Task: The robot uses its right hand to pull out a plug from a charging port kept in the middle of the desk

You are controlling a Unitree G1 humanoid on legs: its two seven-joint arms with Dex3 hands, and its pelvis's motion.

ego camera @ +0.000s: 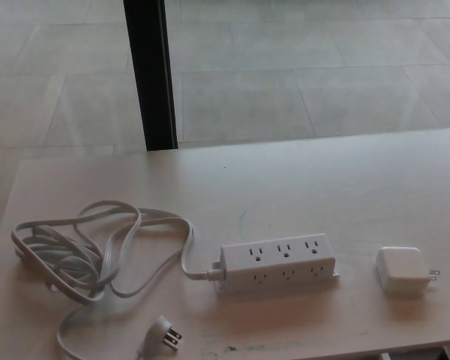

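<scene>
Neither hand of the robot shows anywhere, so whether their fingers are spread or closed cannot be told. On the pale desk (322, 180) a white power strip (277, 262) lies flat, all its visible sockets bare. Right of the strip, near it but apart, lies a white charger plug (402, 269) on its side, its prongs pointing away from the strip. Left of the strip its white cord (97, 251) lies in loose loops, ending in a wall plug (163, 334) below and left of the strip. Beyond the strip, past the desk's far edge, stands a black post (151, 75).
</scene>
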